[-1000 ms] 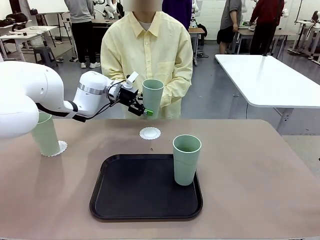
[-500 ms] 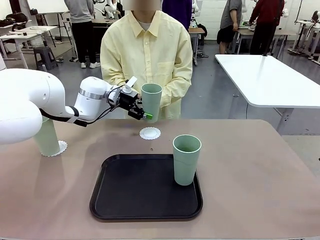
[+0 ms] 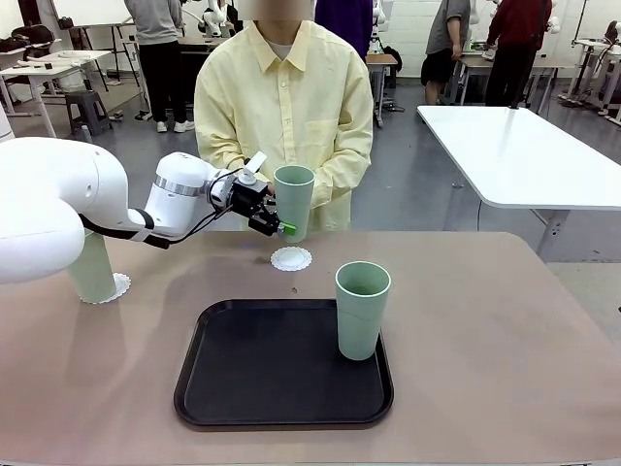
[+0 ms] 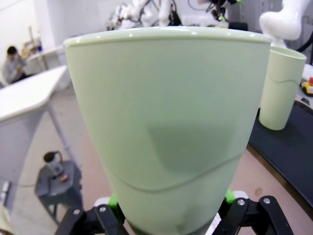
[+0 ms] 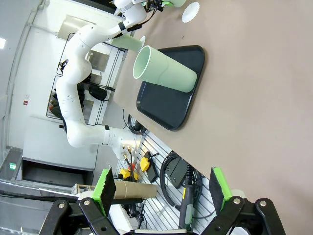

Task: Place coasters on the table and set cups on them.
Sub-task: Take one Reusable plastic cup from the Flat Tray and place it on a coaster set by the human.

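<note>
Tray (image 3: 243, 388) and one waiting cup (image 3: 362, 311) lie nearest the robot. The black tray sits on the table (image 3: 485, 340) at the middle, and the cup stands upright in the tray's right half with no coaster under it. The right gripper (image 5: 161, 188) has its fingers spread wide with nothing between them.

Just beyond the tray's far edge lies the free coaster (image 3: 291, 258), flat on the tabletop and bare. Above it hangs the held cup (image 3: 293, 199). The left gripper (image 3: 284, 226) is closed on the cup's narrow lower end. The left wrist view shows green pads pressed to each side of the base of that cup (image 4: 166, 122).

What has changed is small. Over the last second the held cup has sunk a little. Its base now hangs closer above the free coaster, and most of that drop came in the first half of the second. My reading is that the carry is done and the lowering onto the coaster is under way, slowly.

The held cup is upright, with its long axis vertical, mouth up and tapered base pointing down at the coaster. It looks apart from the coaster, though depth is hard to judge from the front.

At the far left a third cup (image 3: 95, 272) already stands on its coaster (image 3: 118, 286), partly behind the arm. The person (image 3: 281, 107) stands at the far edge behind the held cup.
</note>
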